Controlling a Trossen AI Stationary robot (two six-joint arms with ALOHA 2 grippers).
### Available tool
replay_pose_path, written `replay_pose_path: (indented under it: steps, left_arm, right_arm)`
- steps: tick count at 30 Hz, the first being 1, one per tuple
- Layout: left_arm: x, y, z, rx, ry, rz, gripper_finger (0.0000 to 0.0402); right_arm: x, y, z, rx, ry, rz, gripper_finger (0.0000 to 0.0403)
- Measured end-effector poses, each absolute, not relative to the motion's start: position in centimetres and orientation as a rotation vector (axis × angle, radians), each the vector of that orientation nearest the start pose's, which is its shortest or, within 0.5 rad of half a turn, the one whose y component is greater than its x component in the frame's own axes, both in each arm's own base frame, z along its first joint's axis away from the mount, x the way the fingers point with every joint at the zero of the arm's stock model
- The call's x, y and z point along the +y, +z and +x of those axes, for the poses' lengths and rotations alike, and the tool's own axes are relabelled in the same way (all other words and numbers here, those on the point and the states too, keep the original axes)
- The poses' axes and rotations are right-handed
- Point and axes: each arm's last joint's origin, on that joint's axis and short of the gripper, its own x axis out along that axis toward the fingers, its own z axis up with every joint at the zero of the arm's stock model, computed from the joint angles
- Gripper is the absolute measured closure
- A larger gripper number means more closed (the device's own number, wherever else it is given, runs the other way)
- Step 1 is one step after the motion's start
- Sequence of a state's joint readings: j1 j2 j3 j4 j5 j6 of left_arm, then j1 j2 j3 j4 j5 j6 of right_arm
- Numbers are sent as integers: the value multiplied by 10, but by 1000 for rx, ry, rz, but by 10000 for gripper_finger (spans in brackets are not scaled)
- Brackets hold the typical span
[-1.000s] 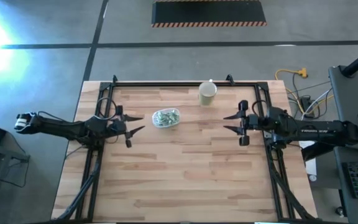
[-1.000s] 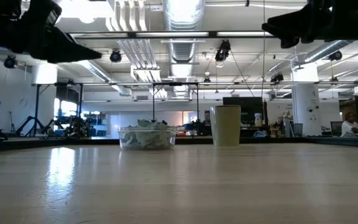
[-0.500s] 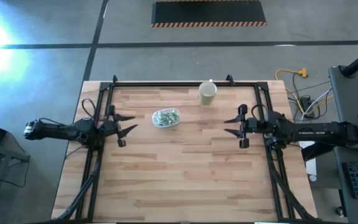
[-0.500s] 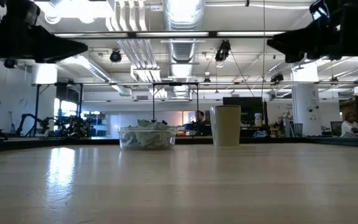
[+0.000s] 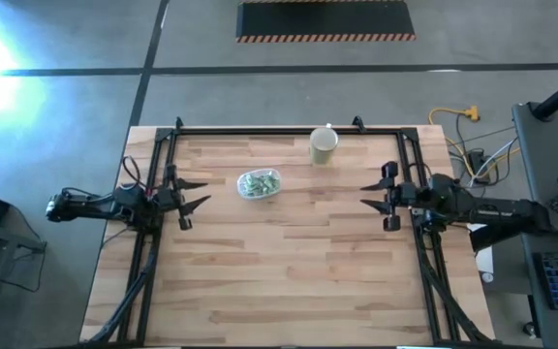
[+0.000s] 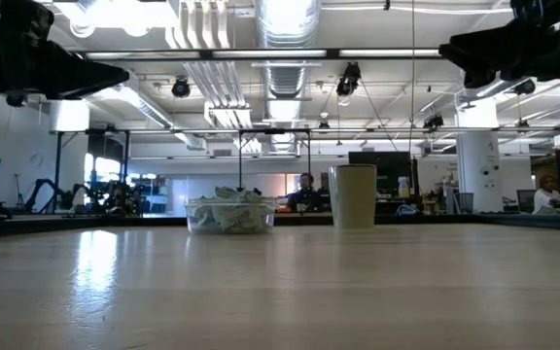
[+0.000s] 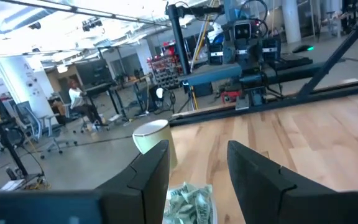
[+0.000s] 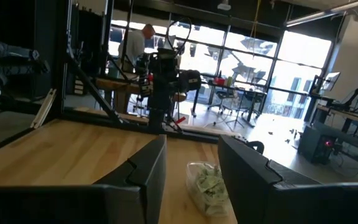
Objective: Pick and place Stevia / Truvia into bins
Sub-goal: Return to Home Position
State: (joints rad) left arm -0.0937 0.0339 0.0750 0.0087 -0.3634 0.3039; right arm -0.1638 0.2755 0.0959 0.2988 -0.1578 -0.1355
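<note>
Left gripper (image 5: 200, 191) at the desk's (image 5: 279, 271) nine o'clock and right gripper (image 5: 368, 195) at three hang open, empty, seemingly parked because the sachets (image 5: 257, 182) lie in the tub (image 5: 277, 185).

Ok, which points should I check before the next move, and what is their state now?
1. Left tool open, empty: ok.
2. Right tool open, empty: ok.
3. Packets in the tub, none seen loose on the table: ok.
4. Tub upright, apart from the cup: ok.
5. Both tools clear of tub and cup: ok.
6. Arms fully home: cannot tell.
</note>
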Motion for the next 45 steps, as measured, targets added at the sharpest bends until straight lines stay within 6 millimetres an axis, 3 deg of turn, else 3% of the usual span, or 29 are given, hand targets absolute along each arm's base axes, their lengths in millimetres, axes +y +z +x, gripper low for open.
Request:
replay_pose_path:
  steps: [14, 19, 24, 45]
  left_arm:
    - [-2, 201, 88, 14, 115, 326, 256]
    - [-2, 196, 90, 20, 112, 312, 256]
    - [-3, 194, 91, -14, 112, 290, 256]
    - [-3, 174, 98, -73, 121, 200, 256]
  right_arm:
    - [-10, 207, 88, -217, -8, -170, 275]
    - [-7, 200, 91, -216, 95, -167, 274]
    - [-8, 187, 94, -198, 93, -107, 274]
    - [-10, 176, 96, -105, 53, 55, 272]
